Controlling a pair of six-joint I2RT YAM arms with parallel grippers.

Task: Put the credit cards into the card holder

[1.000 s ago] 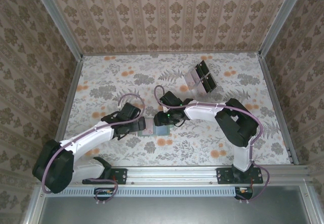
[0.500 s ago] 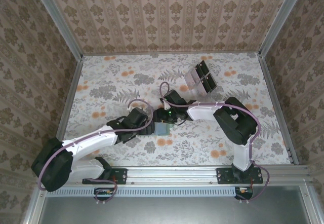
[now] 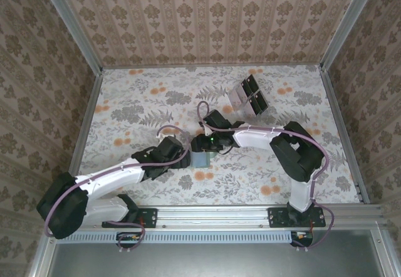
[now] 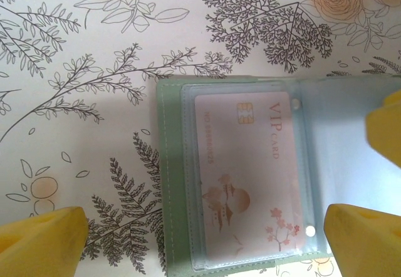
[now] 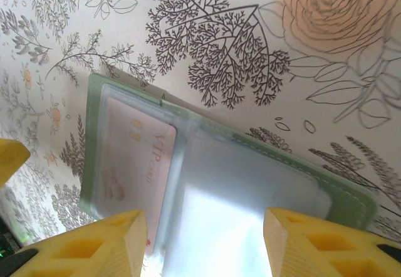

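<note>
The card holder lies open on the flowered tabletop, with one pinkish card tucked into a clear pocket. The left tool hangs over it, fingers wide apart. The right tool hovers over the other pocket, fingers also apart, gripping nothing.

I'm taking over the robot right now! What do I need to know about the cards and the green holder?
Left gripper: open and empty, hovering over the card holder.
Right gripper: jaws apart with nothing between them, over the holder's empty half. I cannot tell if it touches.
Card holder: lies open on the flowered table, between the two grippers.
Done: one VIP card sits inside the holder's clear sleeve.
Left: the clear rack at the far side may hold more cards, but it is too small to tell. Any that remain go into the holder.
</note>
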